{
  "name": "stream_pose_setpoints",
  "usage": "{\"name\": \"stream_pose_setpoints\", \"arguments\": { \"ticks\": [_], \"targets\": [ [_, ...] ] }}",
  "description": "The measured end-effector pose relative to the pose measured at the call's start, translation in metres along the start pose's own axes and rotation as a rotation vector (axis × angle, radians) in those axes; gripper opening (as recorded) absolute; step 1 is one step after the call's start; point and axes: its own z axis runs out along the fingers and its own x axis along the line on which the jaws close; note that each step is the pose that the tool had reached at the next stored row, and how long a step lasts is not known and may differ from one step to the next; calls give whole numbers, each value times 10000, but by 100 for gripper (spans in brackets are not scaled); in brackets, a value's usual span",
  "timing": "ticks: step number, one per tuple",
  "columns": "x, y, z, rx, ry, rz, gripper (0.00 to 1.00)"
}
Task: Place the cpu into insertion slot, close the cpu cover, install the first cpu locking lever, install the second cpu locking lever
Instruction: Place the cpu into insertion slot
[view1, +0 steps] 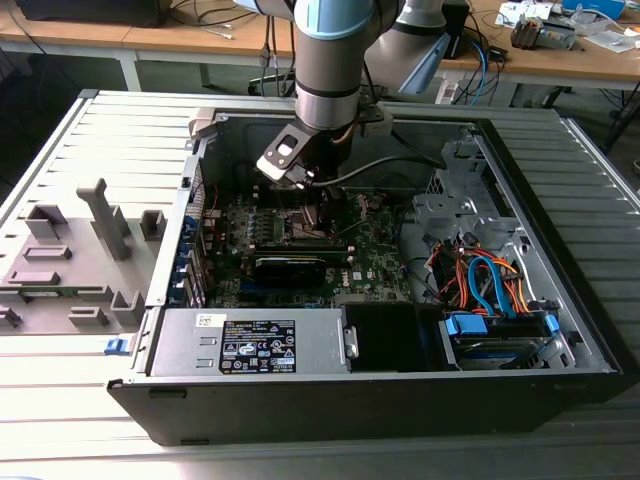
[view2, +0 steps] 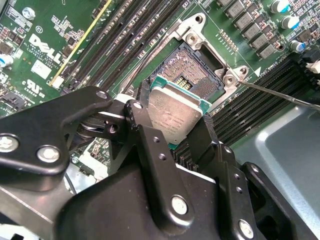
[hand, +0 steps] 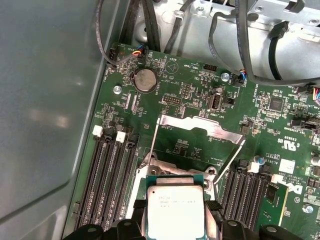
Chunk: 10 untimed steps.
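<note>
My gripper (view2: 171, 126) is pinched on the cpu (view2: 176, 111). One finger presses each of two opposite edges, and the chip's silvery top faces the cameras in both wrist views. Just past the chip lies the insertion slot (view2: 201, 65), with its dark contact field bare. The chip hangs tilted over the slot's nearer edge (I cannot tell whether it touches the metal frame).

In the first wrist view, the cpu cover (hand: 200, 125) stands swung open beyond the socket, and green board shows through its window. A thin wire lever (hand: 155, 142) rises free on one side of the cover, and a second lever (hand: 233, 159) rises on the other. Long black memory slots (hand: 107, 175) run along both sides of the socket. A coin cell (hand: 145, 78) sits farther up the board.

In the exterior view, my arm (view1: 325, 60) reaches down into the open computer case (view1: 330, 410), over the green circuit board (view1: 375, 250).
</note>
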Motion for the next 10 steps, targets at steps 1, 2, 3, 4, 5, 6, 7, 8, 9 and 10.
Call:
{"name": "stream_pose_setpoints", "arguments": {
  "ticks": [1,2,3,4,5,6,7,8,9,10],
  "targets": [
    [0,0,0,1,-1,7,55],
    [0,0,0,0,0,16,55],
    [0,0,0,0,-1,22,55],
    [0,0,0,1,-1,36,55],
    [0,0,0,1,-1,45,55],
    [0,0,0,1,-1,54,55],
    [0,0,0,1,-1,65,55],
    [0,0,0,1,-1,73,55],
    [0,0,0,1,-1,81,55],
    [0,0,0,1,-1,100,55]
  ]
}}
